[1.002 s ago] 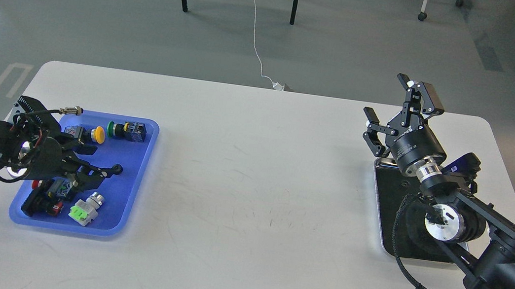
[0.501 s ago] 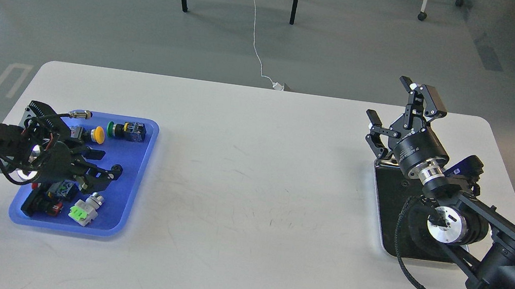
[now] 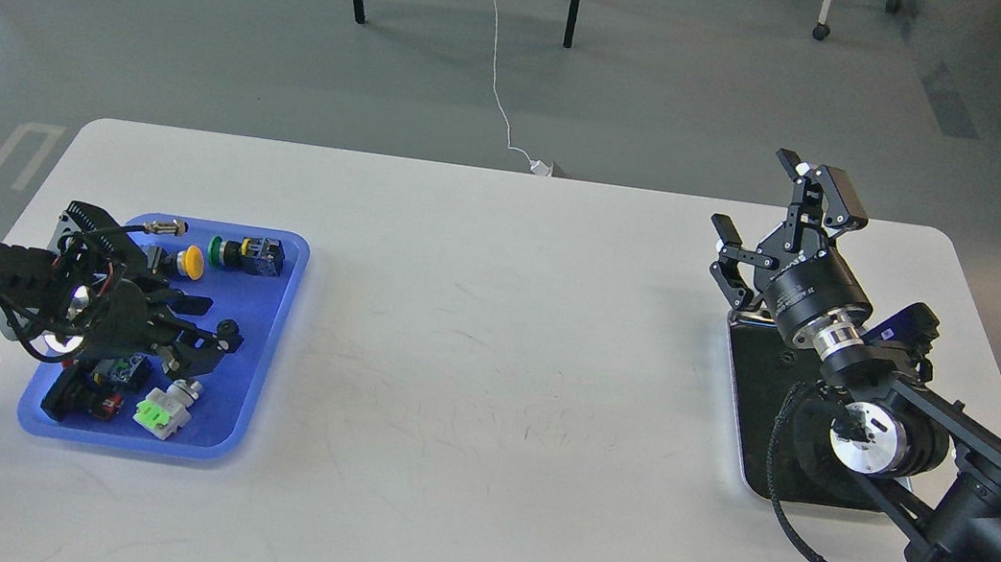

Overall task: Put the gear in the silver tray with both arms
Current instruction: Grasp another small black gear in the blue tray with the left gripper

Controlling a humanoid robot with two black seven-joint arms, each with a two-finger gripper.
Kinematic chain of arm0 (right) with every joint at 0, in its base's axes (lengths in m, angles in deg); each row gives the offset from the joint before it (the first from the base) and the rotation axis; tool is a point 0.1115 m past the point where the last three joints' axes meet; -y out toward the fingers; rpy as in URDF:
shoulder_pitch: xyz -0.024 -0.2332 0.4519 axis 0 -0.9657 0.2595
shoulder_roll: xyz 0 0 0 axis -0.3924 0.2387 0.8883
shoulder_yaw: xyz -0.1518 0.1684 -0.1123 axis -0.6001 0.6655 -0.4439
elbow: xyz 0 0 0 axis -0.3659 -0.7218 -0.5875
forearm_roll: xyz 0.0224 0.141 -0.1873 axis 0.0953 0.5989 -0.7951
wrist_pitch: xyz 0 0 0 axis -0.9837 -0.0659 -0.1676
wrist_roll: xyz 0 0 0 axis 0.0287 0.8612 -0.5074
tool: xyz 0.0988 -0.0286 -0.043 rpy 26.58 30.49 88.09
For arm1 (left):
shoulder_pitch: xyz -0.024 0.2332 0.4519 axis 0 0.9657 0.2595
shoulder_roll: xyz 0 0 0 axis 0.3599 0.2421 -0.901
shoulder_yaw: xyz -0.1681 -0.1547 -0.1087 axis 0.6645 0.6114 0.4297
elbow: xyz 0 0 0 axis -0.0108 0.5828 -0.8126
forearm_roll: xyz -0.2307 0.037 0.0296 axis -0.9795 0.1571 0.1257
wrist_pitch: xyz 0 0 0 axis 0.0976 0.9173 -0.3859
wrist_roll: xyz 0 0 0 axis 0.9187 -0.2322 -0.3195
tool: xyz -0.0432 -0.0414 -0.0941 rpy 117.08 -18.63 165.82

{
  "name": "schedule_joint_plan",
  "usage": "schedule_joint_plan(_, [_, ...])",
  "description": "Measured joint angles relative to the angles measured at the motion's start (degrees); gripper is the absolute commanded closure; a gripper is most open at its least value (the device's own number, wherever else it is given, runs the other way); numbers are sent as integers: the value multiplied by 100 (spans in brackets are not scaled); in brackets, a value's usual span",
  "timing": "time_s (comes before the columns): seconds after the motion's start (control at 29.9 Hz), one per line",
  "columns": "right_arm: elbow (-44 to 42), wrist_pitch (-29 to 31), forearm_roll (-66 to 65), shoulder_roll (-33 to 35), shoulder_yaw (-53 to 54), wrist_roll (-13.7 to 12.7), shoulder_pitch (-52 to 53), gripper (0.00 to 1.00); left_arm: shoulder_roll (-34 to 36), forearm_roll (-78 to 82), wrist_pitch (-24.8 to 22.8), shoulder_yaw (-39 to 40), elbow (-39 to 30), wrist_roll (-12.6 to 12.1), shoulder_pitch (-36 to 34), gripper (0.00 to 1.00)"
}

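Nearest, on the left of the white desk (image 3: 485, 395): a blue plastic tray (image 3: 263, 356) with small parts, among them a white piece with a green face (image 3: 159, 412), a black and red part (image 3: 84, 395), a yellow-capped button (image 3: 192, 260) and a green-and-black switch (image 3: 248, 254) at the far end. Over the tray's middle, the left gripper (image 3: 209, 330), low, jaws apart around a small dark piece; whether gripped or only framed, cannot tell. Whether that piece is the gear, cannot tell either.

On the right, at about the same depth: the silver tray (image 3: 736, 438), flat on the desk near its right edge. Shallow, rectangular, rounded at the corners, with a thin bright raised rim and a dark glossy floor. Largely covered by the right arm's joints; only the left rim and a strip of floor exposed.

Farther off, above the tray's far end: the right gripper (image 3: 776, 211), raised and tilted upward, jaws wide apart, empty.
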Motion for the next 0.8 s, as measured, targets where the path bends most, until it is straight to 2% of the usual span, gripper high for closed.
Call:
schedule_joint_plan(0.23, [4, 0, 0, 13, -8, 0, -11, 1, -8, 0, 7, -4, 39, 0, 0, 67])
schedule_joint_plan(0.37, [22, 0, 0, 13, -9, 0, -28, 1, -8, 0, 10, -7, 42, 0, 0, 68])
schedule_joint_plan(0.53, [47, -8, 0, 13, -10, 0, -57, 1, -4, 0, 17, -8, 42, 0, 14, 75])
schedule_joint_plan(0.8, [86, -26, 0, 13, -10, 0, -77, 1, 7, 0, 19, -8, 37, 0, 8, 75])
